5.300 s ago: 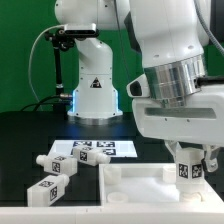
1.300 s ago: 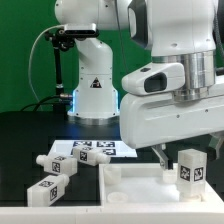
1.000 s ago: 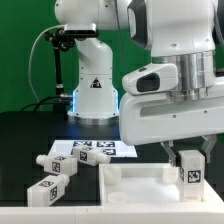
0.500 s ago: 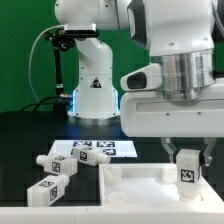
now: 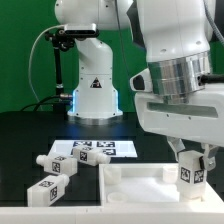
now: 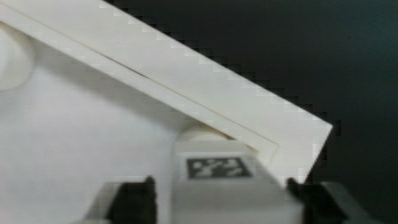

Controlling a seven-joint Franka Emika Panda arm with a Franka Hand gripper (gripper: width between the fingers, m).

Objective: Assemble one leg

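Observation:
One leg [image 5: 189, 176] stands upright on the right near corner of the large flat white panel [image 5: 130, 180]. My gripper [image 5: 191, 163] comes down over it, one finger on each side, and is shut on the leg. In the wrist view the leg [image 6: 222, 190] with its black-and-white tag sits between the two dark fingers [image 6: 128, 200], close to the panel's raised rim [image 6: 214, 95] at the corner. Two more legs [image 5: 57, 165] [image 5: 45, 191] lie loose on the black table at the exterior view's left.
The marker board [image 5: 100, 148] lies on the table behind the panel, with another small tagged piece [image 5: 86, 155] at its front edge. The arm's white base [image 5: 92, 90] stands at the back, with a cable at its left. The black table [image 6: 302, 50] shows past the panel's rim.
My gripper has stayed over the standing leg and closed on it. The wrist has since turned. The loose legs have not moved.

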